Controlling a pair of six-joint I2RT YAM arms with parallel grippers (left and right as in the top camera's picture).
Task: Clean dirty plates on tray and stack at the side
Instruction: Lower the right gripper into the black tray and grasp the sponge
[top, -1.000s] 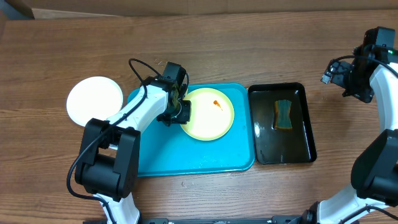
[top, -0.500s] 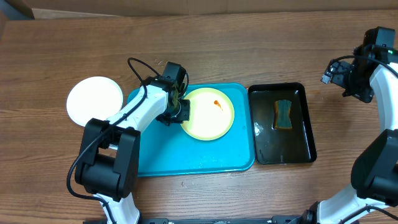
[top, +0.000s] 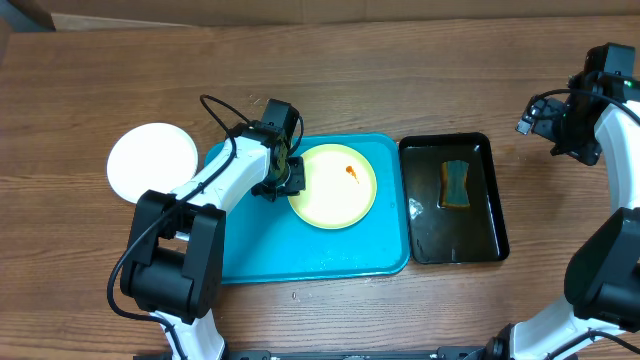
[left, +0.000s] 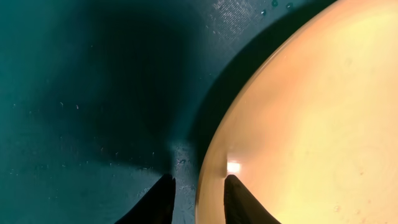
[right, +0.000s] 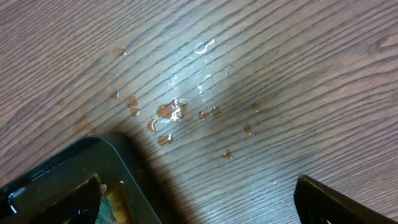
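Note:
A pale yellow plate (top: 335, 190) with a small orange-red smear (top: 350, 170) lies on the turquoise tray (top: 250, 250). My left gripper (top: 291, 180) is at the plate's left edge. In the left wrist view its two fingers (left: 198, 182) straddle the plate's rim (left: 311, 112), one on the tray floor (left: 74, 93) and one over the plate, slightly open. A clean white plate (top: 152, 163) sits on the table left of the tray. A third plate is not visible. My right gripper (top: 570, 125) hangs open and empty over the table (right: 198, 186).
A black tray (top: 455, 250) with dark liquid stands right of the turquoise tray and holds a yellow-green sponge (top: 456, 184). Its corner (right: 62, 162) and the sponge (right: 115, 205) show in the right wrist view. Brownish drops (right: 171, 112) wet the table there.
The pale yellow plate and my left gripper have shifted very slightly to the left. The right arm has not moved.

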